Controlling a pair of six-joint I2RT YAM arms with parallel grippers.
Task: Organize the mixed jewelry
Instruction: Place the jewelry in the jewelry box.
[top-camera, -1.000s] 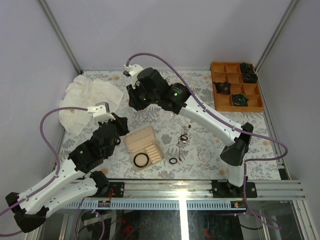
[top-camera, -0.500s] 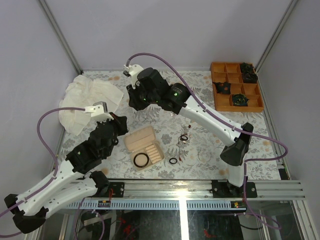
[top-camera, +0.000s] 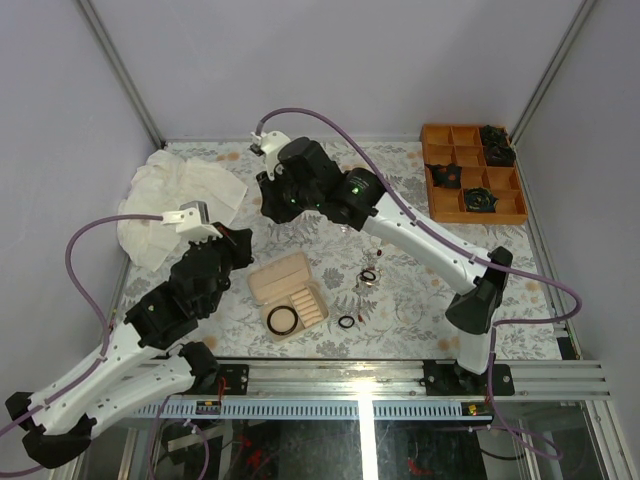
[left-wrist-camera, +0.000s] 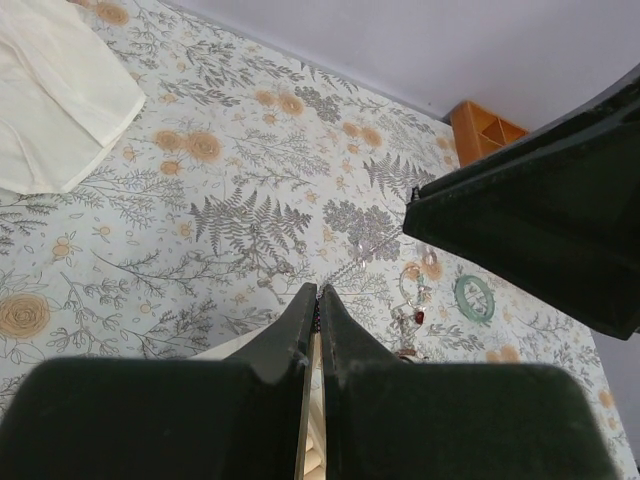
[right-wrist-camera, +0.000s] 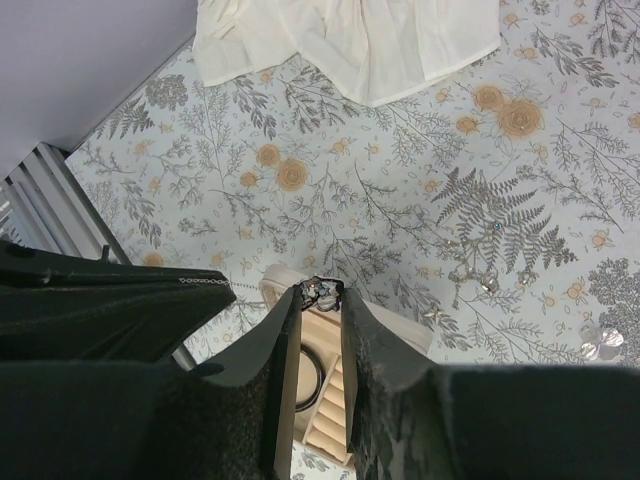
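My left gripper (left-wrist-camera: 319, 298) is shut on a thin silvery chain (left-wrist-camera: 352, 256) with dark beads at the pinch, held above the table; in the top view it (top-camera: 240, 238) sits left of the beige box. My right gripper (right-wrist-camera: 321, 300) is shut on a small tangled cluster of jewelry (right-wrist-camera: 324, 289), high above the box (right-wrist-camera: 335, 400); in the top view it (top-camera: 268, 205) hangs over the mat. The chain (right-wrist-camera: 205, 282) runs toward that cluster. Loose pieces (top-camera: 368, 275), a black ring (top-camera: 346, 322), a teal bracelet (left-wrist-camera: 474, 298) and a red earring (left-wrist-camera: 420, 317) lie on the mat.
The beige ridged box (top-camera: 287, 295) lies open with a black ring (top-camera: 281, 320) in it. An orange compartment tray (top-camera: 470, 175) stands at the back right. A white cloth (top-camera: 180, 195) lies at the back left. A thin hoop (top-camera: 408, 310) lies front right.
Both arms have shifted only slightly: the left arm has drawn back and up a little, the right arm has edged to the right. Both grips are unchanged.
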